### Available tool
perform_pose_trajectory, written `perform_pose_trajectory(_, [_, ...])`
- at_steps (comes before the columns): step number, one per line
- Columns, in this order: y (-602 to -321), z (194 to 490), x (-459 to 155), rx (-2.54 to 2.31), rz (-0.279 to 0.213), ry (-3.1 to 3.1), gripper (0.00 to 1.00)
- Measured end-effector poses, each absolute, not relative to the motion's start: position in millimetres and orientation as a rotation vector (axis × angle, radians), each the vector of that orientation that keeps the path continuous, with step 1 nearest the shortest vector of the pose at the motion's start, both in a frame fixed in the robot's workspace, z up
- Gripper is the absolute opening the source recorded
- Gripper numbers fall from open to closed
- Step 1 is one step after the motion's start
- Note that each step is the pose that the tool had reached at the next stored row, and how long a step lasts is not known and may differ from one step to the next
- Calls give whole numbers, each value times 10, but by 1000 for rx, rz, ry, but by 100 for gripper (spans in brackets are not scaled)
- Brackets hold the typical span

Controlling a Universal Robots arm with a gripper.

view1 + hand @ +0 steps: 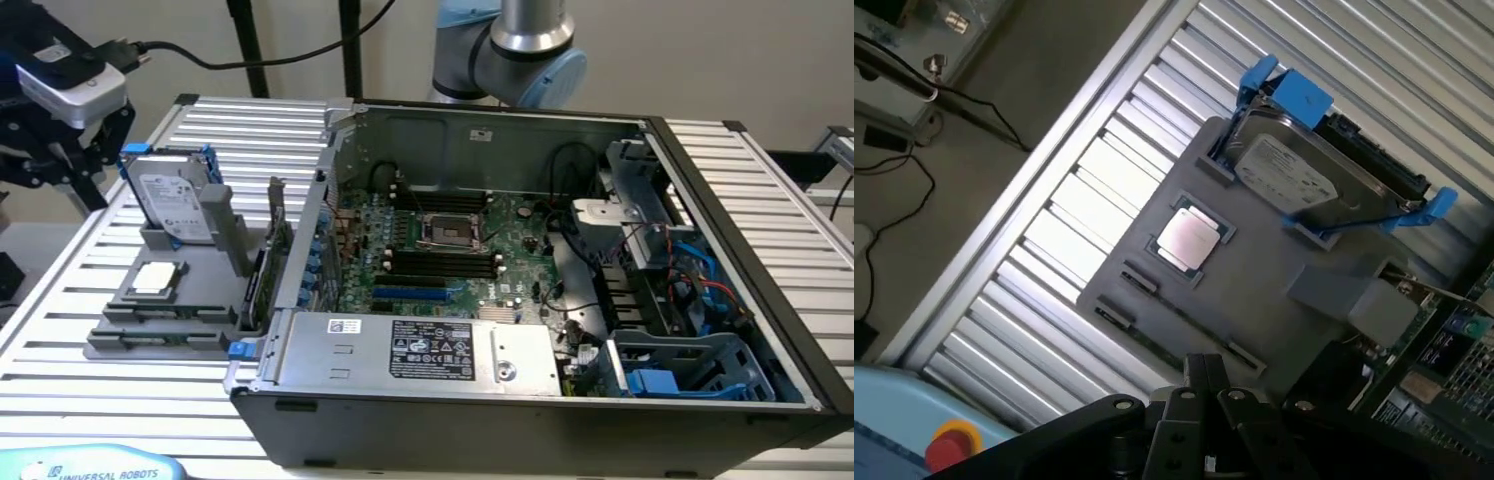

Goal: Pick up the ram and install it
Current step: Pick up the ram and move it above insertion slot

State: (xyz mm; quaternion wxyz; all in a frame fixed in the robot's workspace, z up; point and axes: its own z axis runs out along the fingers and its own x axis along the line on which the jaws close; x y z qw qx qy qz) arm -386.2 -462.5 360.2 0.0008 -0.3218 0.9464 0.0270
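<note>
At the exterior view's far left, the gripper [1206, 385] hangs above the slatted metal table [240, 120], beside the upright hard drive [174, 195]. It is clear of everything on the table. Its jaws are pressed together.

Next comes the grey holder [120, 352]. The hard drive stands at its back in a blue bracket. The square silver processor [156, 280] lies flat in its recess in front of the drive. The ram [163, 312] sits on edge in a long slot just in front of the processor, towards the holder's near side, apart from the gripper and outside the case. At the holder's side nearest the case, an expansion card [274, 255] stands upright.

Further to the exterior view's right, the open computer case [761, 250] lies on its side with the motherboard [514, 215] exposed. Black memory slots [441, 262] run across the board below the processor socket. The silver power supply [427, 350] fills the near edge of the case, and a blue drive cage [694, 365] sits in its near right corner. The arm [527, 45] rises behind the case.
</note>
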Motion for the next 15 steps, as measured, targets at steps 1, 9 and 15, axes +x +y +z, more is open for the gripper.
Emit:
perform_pose_trajectory(1, [-4625, 3600, -3862, -1037, 85, 2963, 11])
perform_pose_trajectory(9, [-4625, 3581, -3862, -1251, 85, 2884, 11])
perform_pose_trajectory(15, [-4625, 3568, -3862, -1409, 84, 2813, 11])
